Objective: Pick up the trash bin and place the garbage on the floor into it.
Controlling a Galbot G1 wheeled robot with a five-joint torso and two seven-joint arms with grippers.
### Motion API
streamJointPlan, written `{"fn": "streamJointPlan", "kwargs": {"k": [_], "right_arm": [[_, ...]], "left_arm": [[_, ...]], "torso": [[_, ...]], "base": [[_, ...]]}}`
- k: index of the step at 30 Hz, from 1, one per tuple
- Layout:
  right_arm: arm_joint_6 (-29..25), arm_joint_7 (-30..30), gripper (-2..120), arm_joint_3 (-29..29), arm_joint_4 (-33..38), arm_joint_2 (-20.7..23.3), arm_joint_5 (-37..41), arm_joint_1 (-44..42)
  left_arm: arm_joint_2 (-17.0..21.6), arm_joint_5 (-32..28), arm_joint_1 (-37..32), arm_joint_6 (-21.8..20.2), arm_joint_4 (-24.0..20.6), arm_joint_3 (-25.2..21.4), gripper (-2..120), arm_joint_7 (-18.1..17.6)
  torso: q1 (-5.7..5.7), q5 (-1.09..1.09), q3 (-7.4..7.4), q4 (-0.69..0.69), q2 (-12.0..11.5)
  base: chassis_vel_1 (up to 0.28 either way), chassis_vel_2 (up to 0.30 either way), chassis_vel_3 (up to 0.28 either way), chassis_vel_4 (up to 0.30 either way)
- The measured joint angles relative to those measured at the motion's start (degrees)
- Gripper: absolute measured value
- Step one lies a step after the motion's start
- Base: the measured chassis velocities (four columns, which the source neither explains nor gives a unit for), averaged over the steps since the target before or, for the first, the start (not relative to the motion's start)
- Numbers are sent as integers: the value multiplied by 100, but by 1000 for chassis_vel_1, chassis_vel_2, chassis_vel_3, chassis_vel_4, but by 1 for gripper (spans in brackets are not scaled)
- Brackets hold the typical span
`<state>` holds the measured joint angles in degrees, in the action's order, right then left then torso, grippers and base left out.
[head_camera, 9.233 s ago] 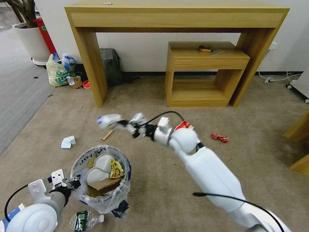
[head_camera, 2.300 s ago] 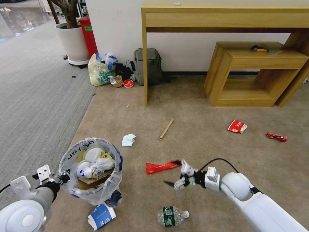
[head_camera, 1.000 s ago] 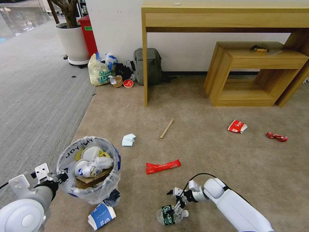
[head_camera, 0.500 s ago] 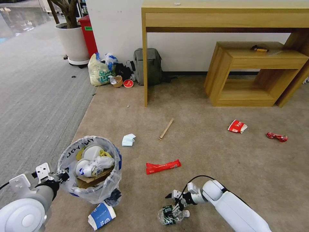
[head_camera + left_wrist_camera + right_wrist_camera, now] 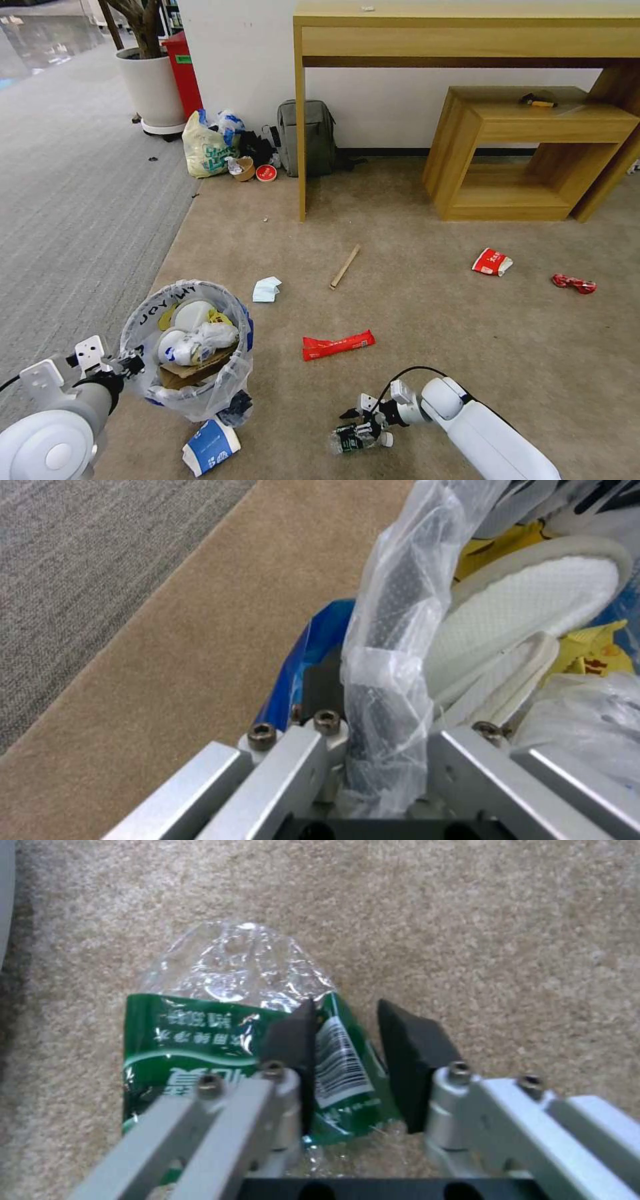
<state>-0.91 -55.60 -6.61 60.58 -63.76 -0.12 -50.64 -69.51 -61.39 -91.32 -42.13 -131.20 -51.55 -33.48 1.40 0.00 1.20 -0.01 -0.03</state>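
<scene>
Right wrist view: right hand (image 5: 343,1040) pinches the bottle (image 5: 227,1050), its cap end hidden.

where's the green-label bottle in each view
Head view: the bottle lies on the carpet at the bottom centre, with the right gripper on it.
Right wrist view: the bottle sits mid-frame, crushed, its label edge between the gripper's pads.
Left wrist view: no bottle; the left gripper grips the trash bin rim.
Shared landmark: the beige carpet.
</scene>
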Motion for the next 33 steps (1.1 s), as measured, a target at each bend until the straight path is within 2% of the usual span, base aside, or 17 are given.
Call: {"fn": "streamJointPlan", "kwargs": {"k": [2, 3, 6, 25, 33], "right_arm": [[-6, 32, 12, 34, 19, 0, -2, -46], [-6, 32, 12, 34, 19, 0, -2, -46], [-2, 149, 0, 82, 112, 56, 0, -115], [182, 449, 0, 501, 929, 452, 523, -274], [279, 769, 0, 1104, 1747, 484, 1191, -110]], "left_arm": [[3, 0, -2, 0, -10, 2, 0, 0], [3, 0, -2, 0, -10, 2, 0, 0], [4, 1, 0, 0, -13, 7, 0, 0], [2, -1, 20, 0, -27, 24, 0, 5], [45, 22, 42, 0, 27, 90, 0, 12]], "torso": [[0, 0, 0, 0, 0], [0, 0, 0, 0, 0], [0, 0, 0, 0, 0], [0, -1, 1, -1, -1], [0, -2, 1, -1, -1]], "base": [[0, 0, 0, 0], [0, 0, 0, 0], [0, 0, 0, 0], [0, 0, 0, 0], [0, 0, 0, 0]]}}
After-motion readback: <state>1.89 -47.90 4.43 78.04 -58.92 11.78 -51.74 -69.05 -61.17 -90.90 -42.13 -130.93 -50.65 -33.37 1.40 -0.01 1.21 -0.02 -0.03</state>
